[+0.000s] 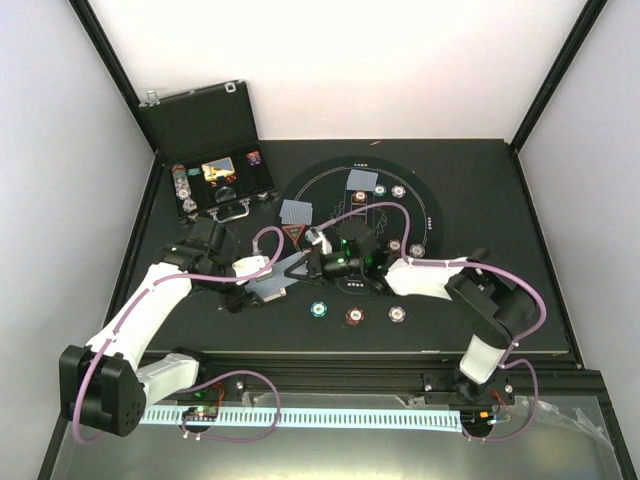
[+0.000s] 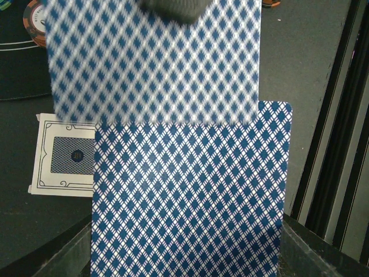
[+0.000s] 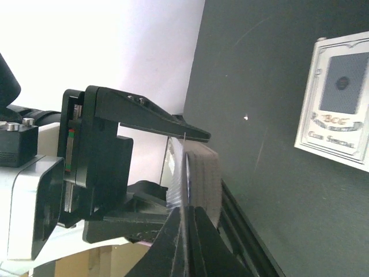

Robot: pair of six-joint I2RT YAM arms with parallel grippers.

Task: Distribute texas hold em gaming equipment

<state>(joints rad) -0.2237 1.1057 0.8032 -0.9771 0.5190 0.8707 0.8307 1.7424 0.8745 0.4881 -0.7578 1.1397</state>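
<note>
Step in hand: dealing, i.e. peeling one card off the deck and getting it to a seat. L arm's left gripper (image 1: 258, 291) is clenched on the deck (image 2: 190, 196), holding it face-down just off the near-left rim of the mat (image 1: 430, 205), above the table. The right gripper (image 3: 185, 225) has met it there. In the left wrist view the top card (image 2: 155, 63) sits slid partway off the deck w/ a dark finger on its far edge. In the right wrist view the fingers look pinched on a thin edge, though that card is edge-on and hard to read, so probably grasping the top card only. Elsewhere, cards (image 1: 297, 212) lie face-down on the mat at its left side, w/ more at the far side. The red marker (image 1: 295, 235) is just beside the left ones. Chips (image 1: 354, 315) sit in a row of 3 just off the mat's near rim, w/ others dotted on the mat's far and right parts. The box (image 2: 60, 156) lies flat on the table below the deck, and the case (image 1: 200, 120) stands open at far left w/ items inside. Judgement: deal is partly done. Next move calls for R to draw the card fully clear w/o dragging the one beneath, L gripping firm, then carry it to a seat lacking cards and lay it flat, back up.
</note>
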